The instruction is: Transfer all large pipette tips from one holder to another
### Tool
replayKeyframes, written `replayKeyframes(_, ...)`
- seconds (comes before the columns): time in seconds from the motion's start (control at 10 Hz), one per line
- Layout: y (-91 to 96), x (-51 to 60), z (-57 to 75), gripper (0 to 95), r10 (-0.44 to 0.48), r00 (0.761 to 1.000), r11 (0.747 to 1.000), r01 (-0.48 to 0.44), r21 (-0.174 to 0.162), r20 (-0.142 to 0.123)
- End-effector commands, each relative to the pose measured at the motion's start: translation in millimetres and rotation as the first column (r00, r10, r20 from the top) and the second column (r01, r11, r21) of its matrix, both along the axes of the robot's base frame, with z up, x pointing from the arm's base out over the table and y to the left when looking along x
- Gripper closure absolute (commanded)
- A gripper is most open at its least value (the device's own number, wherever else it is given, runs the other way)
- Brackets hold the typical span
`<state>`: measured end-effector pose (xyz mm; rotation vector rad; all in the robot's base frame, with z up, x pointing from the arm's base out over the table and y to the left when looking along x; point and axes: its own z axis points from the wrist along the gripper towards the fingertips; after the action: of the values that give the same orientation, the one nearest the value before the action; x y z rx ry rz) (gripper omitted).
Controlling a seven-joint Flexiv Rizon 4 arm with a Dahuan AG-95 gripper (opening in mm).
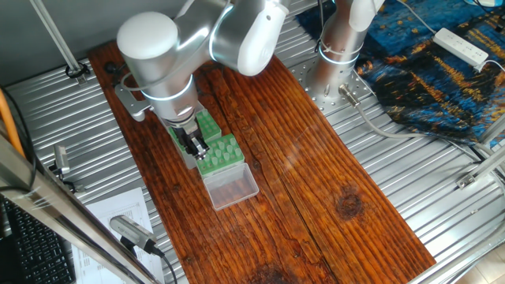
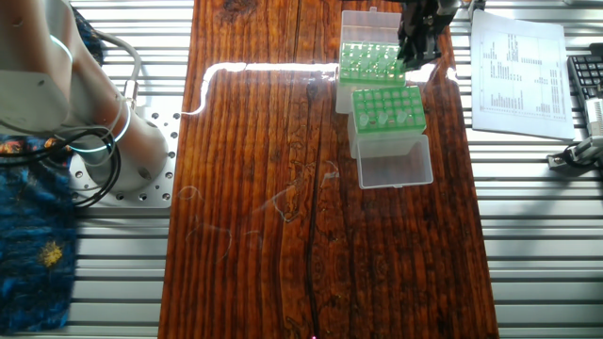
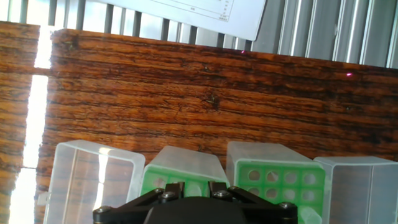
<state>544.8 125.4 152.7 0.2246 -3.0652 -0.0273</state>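
Note:
Two green racks stand side by side on the wooden board. The rack (image 2: 386, 108) next to its open clear lid (image 2: 394, 160) holds several large pipette tips (image 2: 398, 119), pale cones that stick up from its top (image 1: 224, 150). The same rack lies under my gripper (image 2: 415, 47). In the hand view the black fingers (image 3: 174, 188) hover low over that rack (image 3: 183, 168), a narrow gap between them showing only green. The rack on the right (image 3: 277, 180) shows bare round holes. My gripper (image 1: 194, 147) is open; I see no tip between the jaws.
A second clear lid (image 2: 363, 24) lies beyond the far rack. A printed sheet (image 2: 518, 71) and a keyboard (image 2: 586, 80) sit on the metal table past the board's edge. The arm's base (image 2: 113, 151) stands at the opposite side. A power strip (image 1: 461, 46) rests on the patterned cloth.

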Motion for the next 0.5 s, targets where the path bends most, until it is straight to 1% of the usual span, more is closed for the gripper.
replayKeyframes(0.1, -0.4, 0.1, 0.0, 95.0, 0.002, 1.000, 1.000, -0.002, 0.003, 0.000)
replayKeyframes(0.3, -0.3, 0.0, 0.6, 95.0, 0.004, 1.000, 1.000, -0.004, 0.010, 0.000)
replayKeyframes(0.5, -0.1, -0.2, 1.5, 95.0, 0.007, 1.000, 1.000, -0.007, 0.010, 0.000)
